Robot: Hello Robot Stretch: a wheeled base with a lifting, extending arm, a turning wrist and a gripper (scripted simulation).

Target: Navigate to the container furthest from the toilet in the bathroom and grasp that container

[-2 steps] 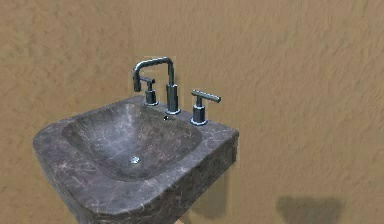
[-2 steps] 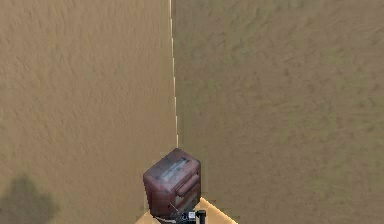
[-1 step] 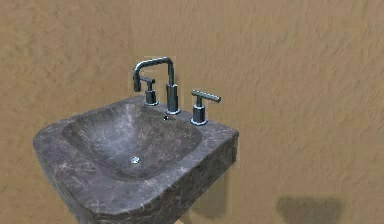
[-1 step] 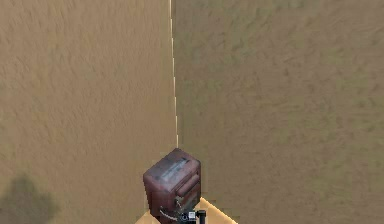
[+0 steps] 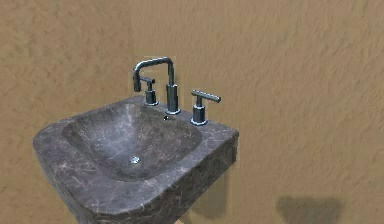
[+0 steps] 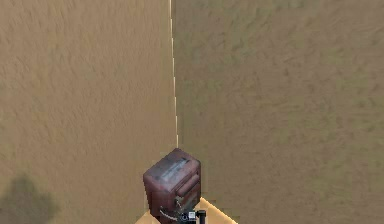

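Arm side view sets the boxy brown container (image 6: 172,176) on a tan surface (image 6: 216,215) by the wall corner (image 6: 175,80), gripper (image 6: 181,212) close by — its grip and load I cannot tell — so grasping seems next, needing a careful reach.

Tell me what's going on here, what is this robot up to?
A Stretch robot faces a dark stone sink with a chrome faucet on a tan wall. In the arm side view, a dark reddish-brown boxy container sits near the room's corner, with the gripper at its lower edge in the picture. Whether it holds anything cannot be told.
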